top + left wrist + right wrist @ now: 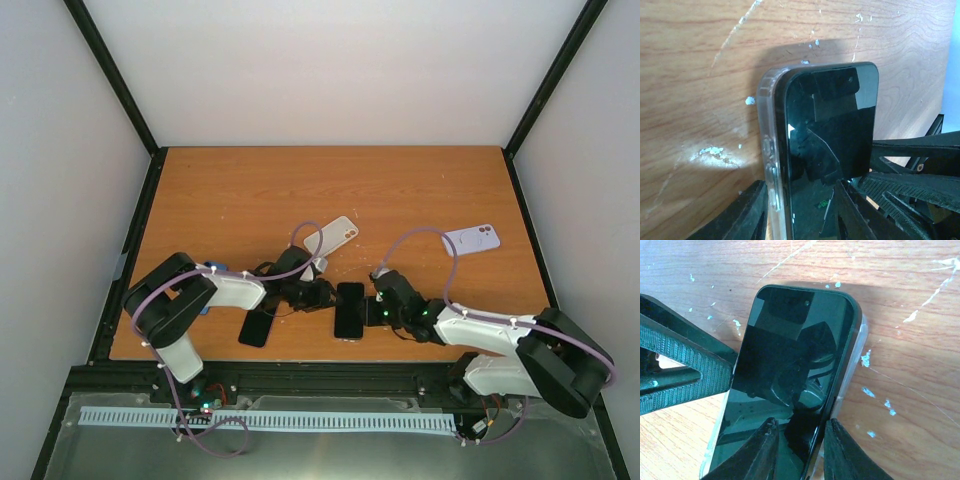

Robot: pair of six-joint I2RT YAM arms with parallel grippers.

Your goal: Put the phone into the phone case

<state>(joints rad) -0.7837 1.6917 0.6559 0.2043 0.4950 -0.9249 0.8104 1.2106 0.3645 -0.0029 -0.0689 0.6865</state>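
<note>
Phone (349, 310) lies dark and screen-up near the lower middle of the top view, on the wooden table (250, 190), with the left gripper (318, 295) at its left long side and the right gripper (378, 308) at its right. A second black phone (257, 327) lies to the lower left under the left arm, a beige handset (338, 237) sits above centre, and a pale lilac handset (472, 239) lies at the right, well apart. In the left wrist view the phone fills the middle with the phone case (768, 150), clear, wrapping its left edge and top corner. The gripper's own fingers (742, 217) rise from the bottom of the frame, parted around that cased edge, and the other arm's ribbed fingers enter at lower right. In the right wrist view the case shows as a clear rim along the phone's right edge. This gripper's fingers (757, 452), close together at the bottom, pinch that edge. Whether the phone is fully seated cannot be told.
</note>
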